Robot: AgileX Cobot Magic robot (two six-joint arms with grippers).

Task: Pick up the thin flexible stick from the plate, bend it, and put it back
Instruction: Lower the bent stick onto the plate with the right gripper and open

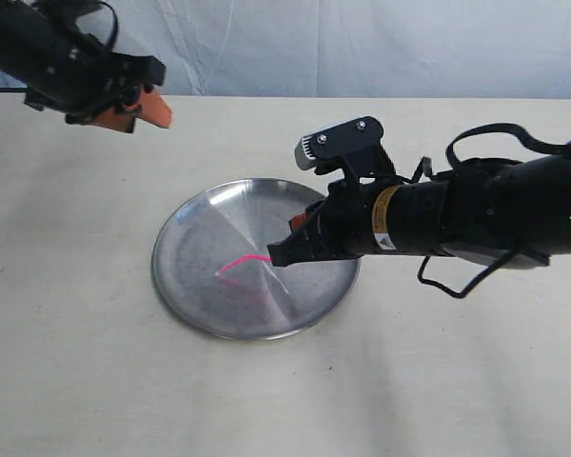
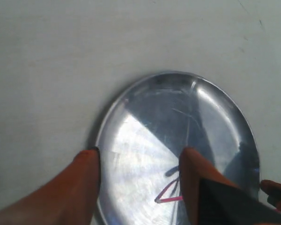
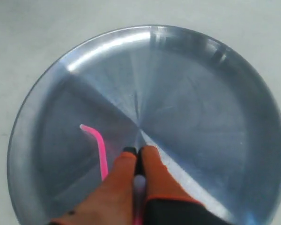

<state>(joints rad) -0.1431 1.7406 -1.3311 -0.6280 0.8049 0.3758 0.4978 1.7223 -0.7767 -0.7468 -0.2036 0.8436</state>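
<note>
Right tool (image 1: 280,253) with pink stick (image 1: 240,263) over plate (image 1: 186,243) on cream tabletop (image 1: 76,371); white backdrop (image 1: 362,48)

The left arm comes in high at the upper left of the exterior view. Its gripper (image 1: 143,109) (image 2: 139,152) is lifted well apart from the right one, and its two orange fingers (image 2: 84,187) stand wide apart. The right arm stretches in low and roughly level from the right, and its gripper (image 1: 281,252) (image 3: 137,151) points left and slightly down, fingertips pressed together and pinching one end of the thin flexible stick (image 3: 101,150).
</note>
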